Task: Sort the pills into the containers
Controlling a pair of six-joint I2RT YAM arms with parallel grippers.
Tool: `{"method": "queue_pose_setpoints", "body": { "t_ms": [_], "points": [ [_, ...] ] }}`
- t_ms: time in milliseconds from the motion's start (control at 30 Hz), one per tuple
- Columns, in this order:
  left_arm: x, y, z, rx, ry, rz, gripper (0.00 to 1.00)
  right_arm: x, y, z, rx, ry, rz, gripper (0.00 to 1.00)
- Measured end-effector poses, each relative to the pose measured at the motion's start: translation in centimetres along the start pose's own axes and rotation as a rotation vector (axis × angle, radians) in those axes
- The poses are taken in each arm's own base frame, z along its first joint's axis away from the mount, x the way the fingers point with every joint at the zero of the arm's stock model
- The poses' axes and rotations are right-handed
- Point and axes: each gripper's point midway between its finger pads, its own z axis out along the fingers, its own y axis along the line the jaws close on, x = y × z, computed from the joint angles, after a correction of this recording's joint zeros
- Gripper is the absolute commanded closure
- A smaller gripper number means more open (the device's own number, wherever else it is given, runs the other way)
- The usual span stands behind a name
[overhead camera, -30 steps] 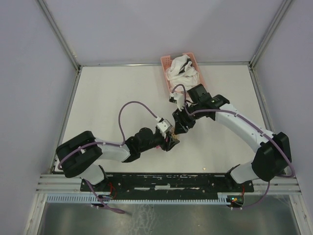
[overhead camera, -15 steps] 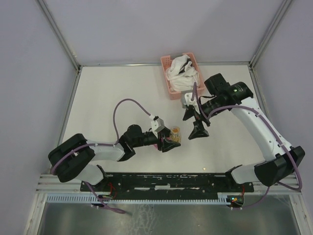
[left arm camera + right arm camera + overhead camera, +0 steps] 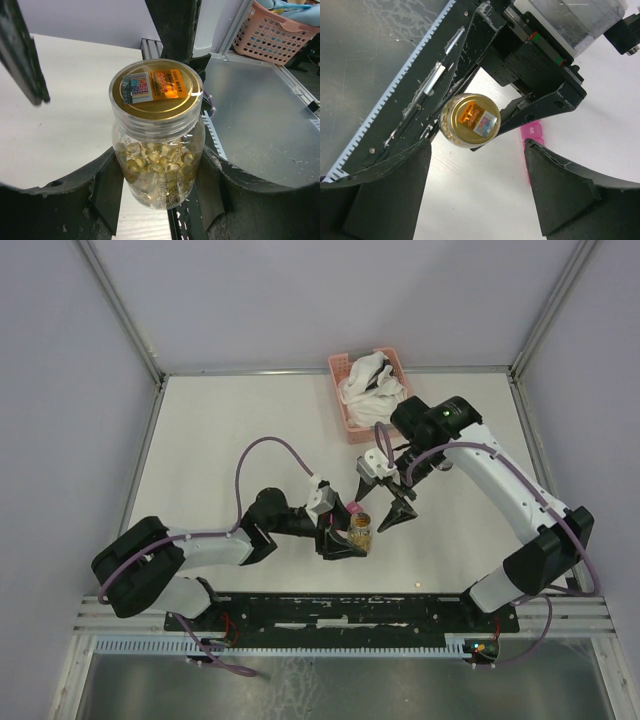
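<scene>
A small clear round jar (image 3: 159, 165) with a gold labelled lid holds the yellow-amber pills (image 3: 155, 155). My left gripper (image 3: 160, 190) is shut on the jar's lower body and holds it upright. In the top view the jar (image 3: 359, 528) sits at the tip of the left gripper (image 3: 350, 540). My right gripper (image 3: 384, 498) is open and empty, just above and to the right of the jar. In the right wrist view the jar's lid (image 3: 470, 120) lies ahead of the open right gripper (image 3: 477, 200). The magenta-pink containers strip (image 3: 532, 136) shows only partly, behind the left gripper.
A pink lattice basket (image 3: 350, 418) with white cloth stands at the back of the table, close behind the right arm. Another basket, with blue cloth, shows in the left wrist view (image 3: 280, 32). The metal rail (image 3: 340, 612) with the arm bases runs along the near edge.
My right gripper swung away to the right, then came back down-left over the jar. My left gripper, holding the jar, shifted slightly toward the near edge.
</scene>
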Motion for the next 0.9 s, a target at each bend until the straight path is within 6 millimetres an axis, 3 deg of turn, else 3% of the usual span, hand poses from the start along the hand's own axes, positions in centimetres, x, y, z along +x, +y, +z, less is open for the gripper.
{"method": "queue_pose_setpoints", "body": {
  "t_ms": [400, 567, 900],
  "points": [
    [0.3, 0.1, 0.0, -0.004, 0.014, -0.015, 0.91, 0.2, 0.7, 2.5, -0.100, -0.028, 0.144, 0.28],
    [0.7, 0.2, 0.0, -0.010, 0.029, -0.032, 0.91, 0.1, 1.3, 3.1, -0.119, -0.016, 0.200, 0.41],
    [1.3, 0.9, -0.6, -0.094, 0.046, -0.050, 0.93, 1.2, -0.4, 3.7, -0.019, 0.018, 0.320, 0.67]
  ]
}}
